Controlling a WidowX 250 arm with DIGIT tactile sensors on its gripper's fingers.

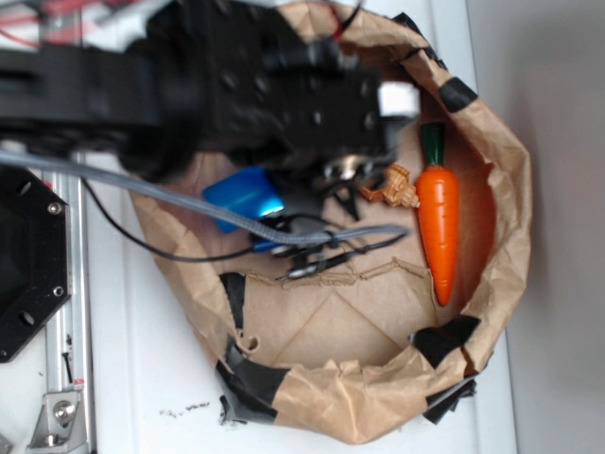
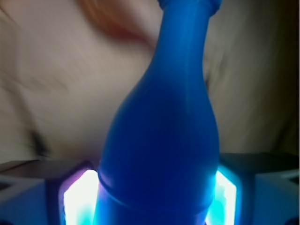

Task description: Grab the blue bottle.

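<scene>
Inside the crumpled brown paper nest (image 1: 492,142), patched along its rim with strips of black tape (image 1: 248,378), the black WidowX arm (image 1: 189,76) reaches in from the left of the exterior view and hides most of the upper left part of the bowl. Just beneath its wrist, a bright slab of the blue bottle (image 1: 244,197) shows, with grey and black cables (image 1: 312,236) trailing across its lower edge. From the wrist view the blue bottle (image 2: 161,154) fills the middle of the picture, its wide body low between the gripper (image 2: 154,197) fingers (image 2: 33,197) and its narrow neck pointing up and away toward the blurred paper behind. Both finger pads sit tight against the bottle's sides, the light glowing at the contact lines, so the gripper is clamped on the bottle's body. To the right in the exterior view, an orange carrot (image 1: 440,218) with a dark green top lies lengthwise against the nest's right wall, well apart from the bottle. Just beside the carrot's upper left lies a small tan plastic toy (image 1: 392,186), its shape too small to name.
</scene>
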